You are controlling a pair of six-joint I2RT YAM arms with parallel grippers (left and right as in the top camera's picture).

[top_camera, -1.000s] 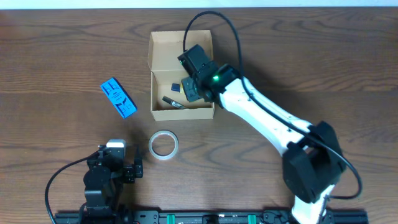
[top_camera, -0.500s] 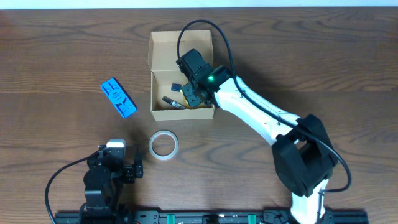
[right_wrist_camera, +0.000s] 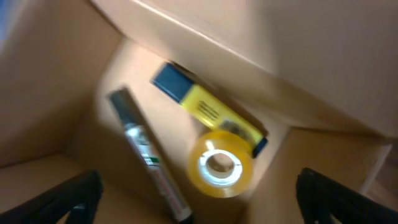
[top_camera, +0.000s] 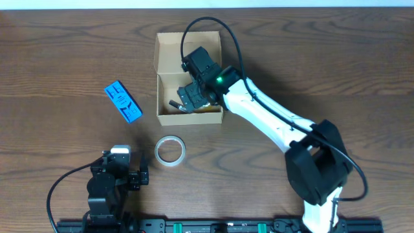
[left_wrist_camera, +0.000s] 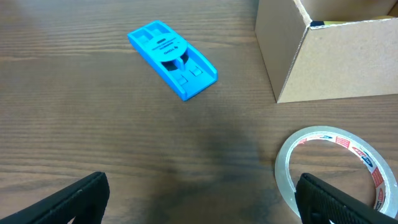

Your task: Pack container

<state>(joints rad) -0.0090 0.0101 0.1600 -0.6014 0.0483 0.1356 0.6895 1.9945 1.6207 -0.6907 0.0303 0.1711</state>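
Over the last second the right end effector (top_camera: 189, 96) has slid from the right half of the box (top_camera: 171, 55) toward its middle and tipped lower into it. Half a second ago something yellow showed at its tip. Now its fingers stand wide apart with nothing between them. A yellow roll (right_wrist_camera: 221, 165) lies flat on the box floor straight below it, so I judge the roll has only just been let go. That would make one more item packed, with this arm free to lift out.

The box sits open on the desk under the right end effector, its flap folded back on the far side. Three things lie inside it, all beneath the end effector. The roll touches one end of a yellow highlighter (right_wrist_camera: 205, 109) with blue ends, and a dark marker (right_wrist_camera: 146, 152) lies just beside them.

The left end effector (left_wrist_camera: 199, 183) rests low near the desk edge, also spread wide and empty. Clear tape (top_camera: 170, 150) lies just ahead of it to its right, and a blue piece (top_camera: 123, 101) lies farther ahead, both outside the box. These look like what remains to pack.
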